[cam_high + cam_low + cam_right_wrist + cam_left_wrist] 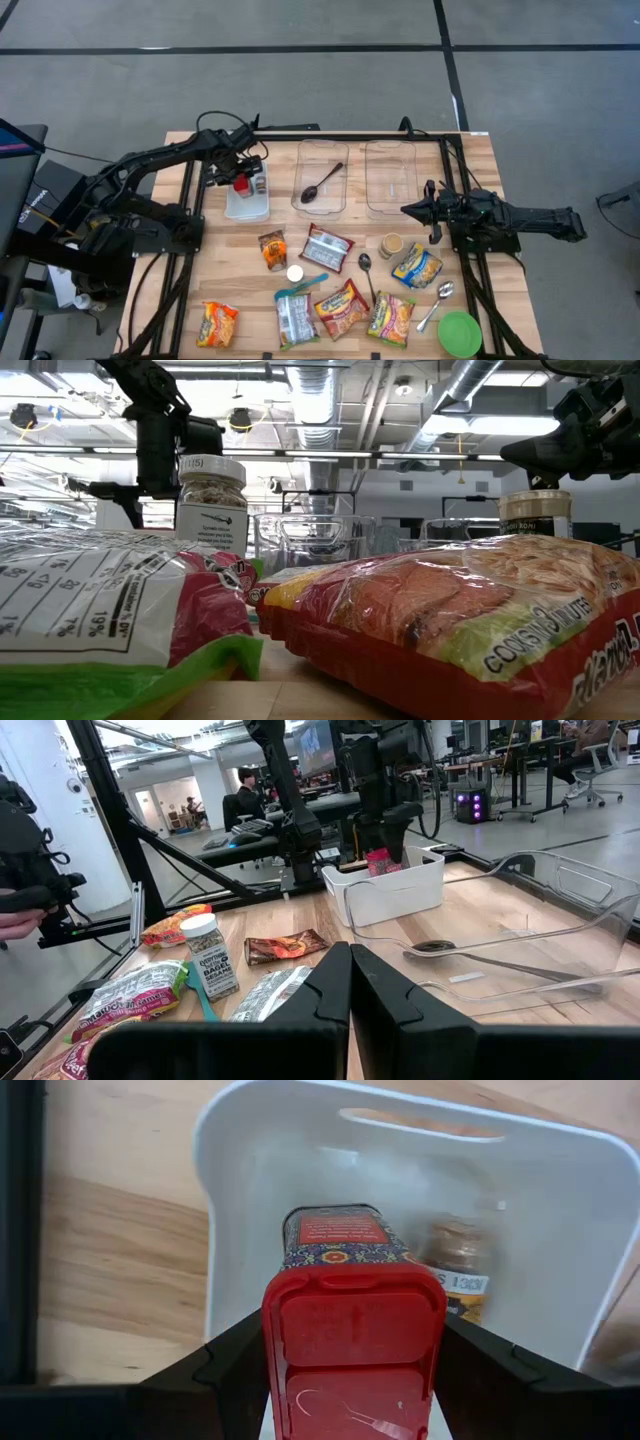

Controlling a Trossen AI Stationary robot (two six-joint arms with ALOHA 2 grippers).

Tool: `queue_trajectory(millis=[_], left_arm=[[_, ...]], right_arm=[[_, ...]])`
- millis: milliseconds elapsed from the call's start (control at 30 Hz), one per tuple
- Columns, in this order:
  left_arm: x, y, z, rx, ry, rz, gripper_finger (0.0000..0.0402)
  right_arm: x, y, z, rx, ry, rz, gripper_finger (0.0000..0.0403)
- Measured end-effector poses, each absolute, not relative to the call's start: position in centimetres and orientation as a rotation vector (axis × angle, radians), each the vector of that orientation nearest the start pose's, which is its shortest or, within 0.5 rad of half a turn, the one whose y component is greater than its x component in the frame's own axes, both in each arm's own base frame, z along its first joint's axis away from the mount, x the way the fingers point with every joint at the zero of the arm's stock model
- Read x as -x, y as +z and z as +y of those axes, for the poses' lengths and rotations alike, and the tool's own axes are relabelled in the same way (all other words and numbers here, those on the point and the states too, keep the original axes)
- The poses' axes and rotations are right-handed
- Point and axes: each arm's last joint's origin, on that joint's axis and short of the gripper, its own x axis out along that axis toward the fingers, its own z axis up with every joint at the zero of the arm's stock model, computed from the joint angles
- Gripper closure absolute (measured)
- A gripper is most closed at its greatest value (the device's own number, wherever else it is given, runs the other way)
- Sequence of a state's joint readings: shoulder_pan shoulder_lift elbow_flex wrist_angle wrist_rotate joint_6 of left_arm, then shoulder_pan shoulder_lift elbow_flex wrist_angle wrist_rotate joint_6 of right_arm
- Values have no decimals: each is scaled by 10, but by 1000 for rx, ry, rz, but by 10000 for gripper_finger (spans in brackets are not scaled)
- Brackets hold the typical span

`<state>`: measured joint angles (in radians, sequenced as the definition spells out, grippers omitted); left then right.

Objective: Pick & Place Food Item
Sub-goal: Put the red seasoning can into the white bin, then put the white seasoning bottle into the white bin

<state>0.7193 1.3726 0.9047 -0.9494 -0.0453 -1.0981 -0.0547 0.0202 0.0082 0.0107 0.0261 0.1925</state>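
A spice tin with a red lid and a patterned body hangs upright in my left gripper, which is shut on it above the white bin at the table's far left. The tin's lower end reaches down inside the bin. A brown-lidded jar lies on the bin's floor beside it. The right wrist view shows the same tin over the bin. My right gripper waits shut at the table's right side, holding nothing. My left gripper pinches the tin's red lid end between its two fingers, one on each side. The fingers come from above, pointing down. The tin hangs upright below them, its base inside the white bin; whether the base touches the bin's floor, I cannot tell.
Two clear trays stand right of the bin; the nearer one holds a dark spoon, the other is beside it. Nearer the front lie several food packets, a white-lidded jar, spoons and a green bowl.
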Motion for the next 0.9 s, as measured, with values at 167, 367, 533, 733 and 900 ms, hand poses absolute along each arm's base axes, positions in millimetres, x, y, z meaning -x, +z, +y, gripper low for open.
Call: queue_trajectory(millis=[167,367,533,733,900], left_arm=[[-172,210,152,1338,1363,906,176],[-172,210,152,1337,1362,906,170],[-172,210,152,1337,1363,906,156],[-172,210,152,1336,1362,903,143],[-171,214,151,1334,1352,887,140]], right_arm=[[-98,166,-6,-192,-81,-7,403],[-98,166,-6,-193,-81,-6,403],[-98,166,-6,-192,-81,-6,403],[-98,166,-6,-193,-81,-6,403],[-98,166,-6,-192,-81,-7,403]])
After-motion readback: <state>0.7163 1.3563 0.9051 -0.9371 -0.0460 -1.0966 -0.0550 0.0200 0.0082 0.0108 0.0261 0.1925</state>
